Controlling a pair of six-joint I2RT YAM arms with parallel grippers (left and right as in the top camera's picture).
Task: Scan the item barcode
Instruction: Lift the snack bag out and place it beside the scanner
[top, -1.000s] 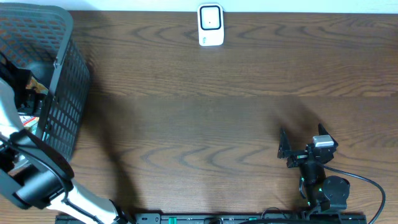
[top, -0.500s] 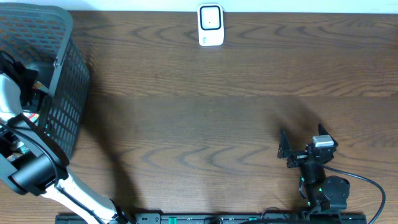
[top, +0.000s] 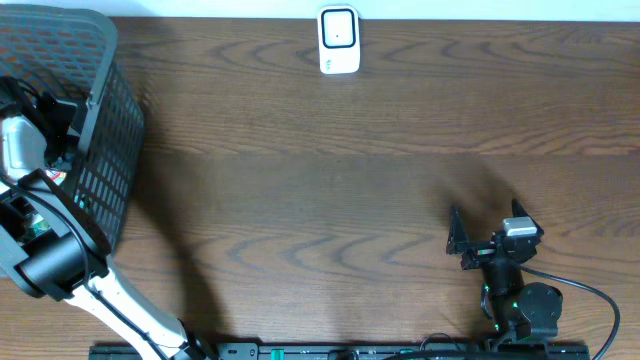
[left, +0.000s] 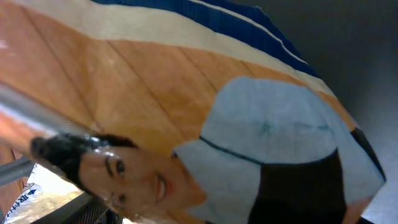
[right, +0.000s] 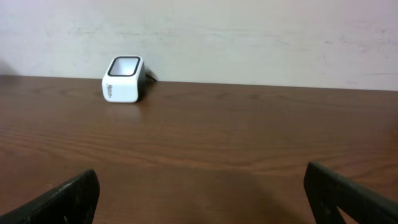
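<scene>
While elbow-bent, left arm (top: 38, 262) inside basket (top: 104, 120).

Packet (left: 124, 74) orange and blue-striped, basket (top: 100, 150) grey lattice, scanner (top: 339, 40) white.

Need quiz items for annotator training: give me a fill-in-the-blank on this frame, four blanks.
1. The left arm reaches into the mesh ____ at the left end of the table.
2. The scanner by the far edge is ____ in colour.
3. The right arm rests with its jaws ____, nothing between them.
4. A package printed with a smiling face fills the ____ wrist view.
Missing: basket; white; open; left.
</scene>
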